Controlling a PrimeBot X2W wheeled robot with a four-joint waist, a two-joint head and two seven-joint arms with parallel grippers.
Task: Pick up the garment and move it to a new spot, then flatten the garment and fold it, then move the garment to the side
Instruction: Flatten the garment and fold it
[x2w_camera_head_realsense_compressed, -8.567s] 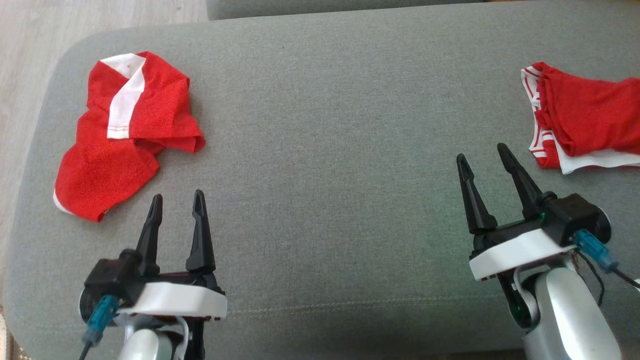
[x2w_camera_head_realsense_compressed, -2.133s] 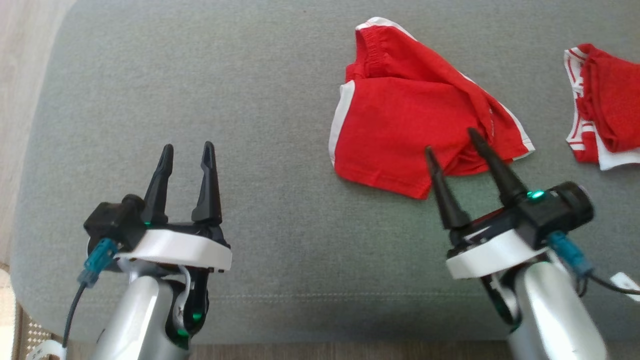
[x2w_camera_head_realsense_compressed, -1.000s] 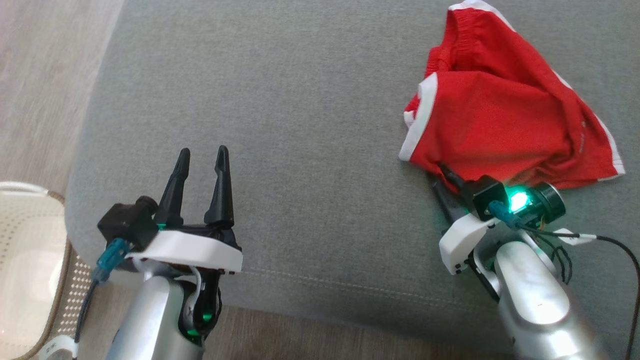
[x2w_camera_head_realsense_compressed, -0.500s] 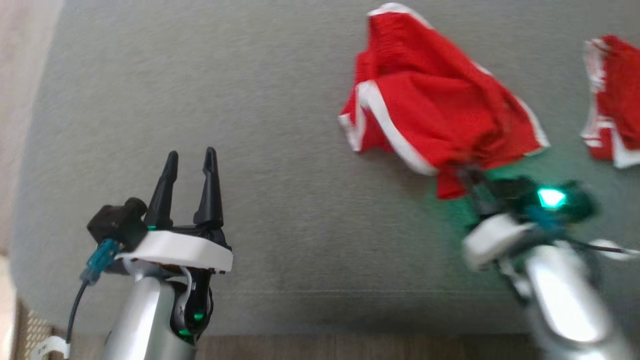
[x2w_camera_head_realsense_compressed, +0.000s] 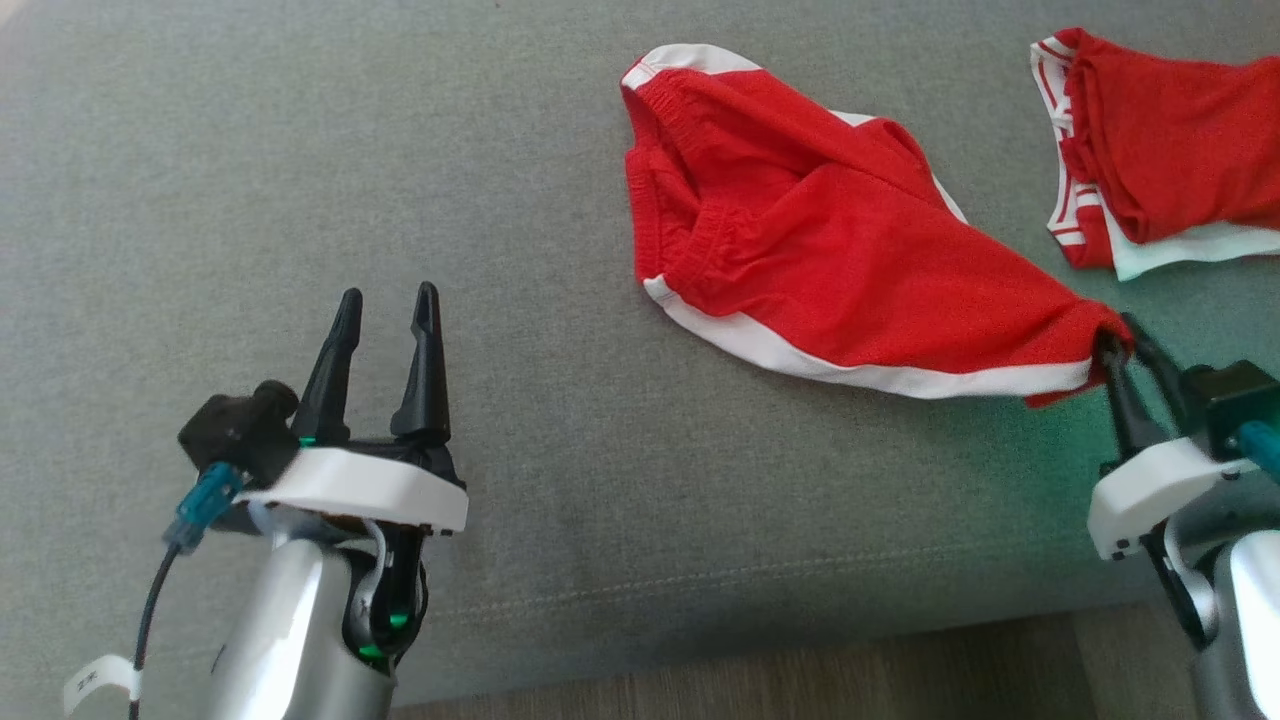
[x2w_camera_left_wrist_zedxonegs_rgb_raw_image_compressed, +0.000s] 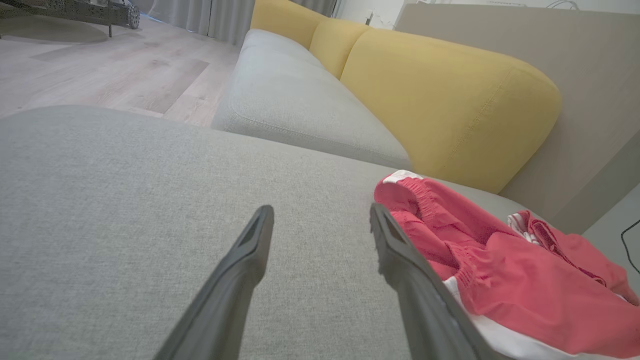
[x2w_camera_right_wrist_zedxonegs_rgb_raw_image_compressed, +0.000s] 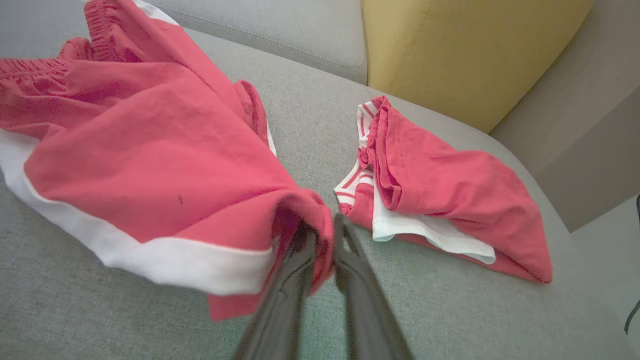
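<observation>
Grey cushion, yellow backrest behind it. The right gripper is letting go of one hem corner of the shorts, which lie mid-cushion, stretched toward it. The left gripper is spread wide, holding nothing. Risk imo: that small bite could slip on a pull, or the drag could snag the folded pile nearby. Count: two red garments, two grippers.

Red white-trimmed garment, corner being let go
</observation>
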